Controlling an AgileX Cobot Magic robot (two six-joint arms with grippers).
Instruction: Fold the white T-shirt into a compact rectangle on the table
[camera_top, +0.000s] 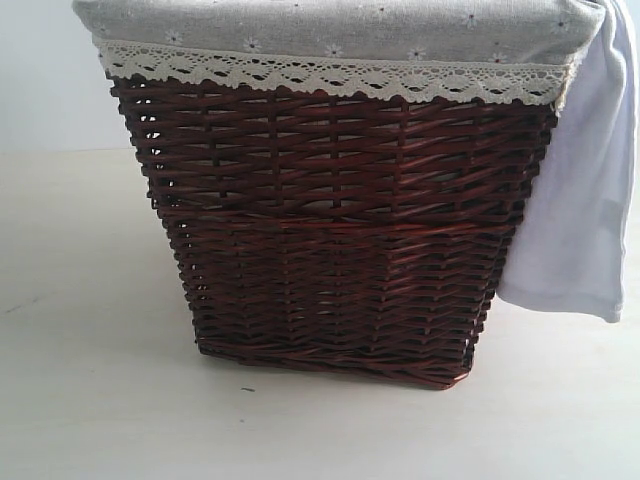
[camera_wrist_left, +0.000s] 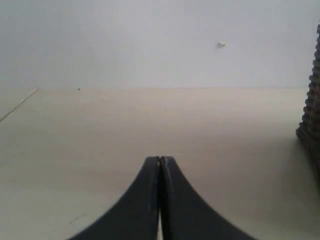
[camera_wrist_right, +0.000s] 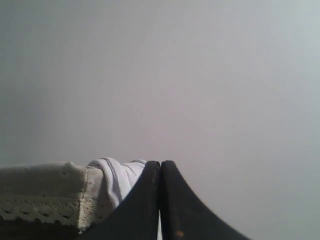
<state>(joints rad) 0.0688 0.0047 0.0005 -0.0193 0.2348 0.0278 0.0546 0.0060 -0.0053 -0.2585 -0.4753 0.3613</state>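
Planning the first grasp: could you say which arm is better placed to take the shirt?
Likely right: the white T-shirt overhangs the basket there, ahead of the right end effector; the left end effector faces the table.

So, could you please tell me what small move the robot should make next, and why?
Probably open the right gripper and ease it toward the white T-shirt. The shirt hangs over the rim of the basket instead of lying on the table. The gripper's jaws are shut and empty, and its wrist view shows the cloth close ahead.
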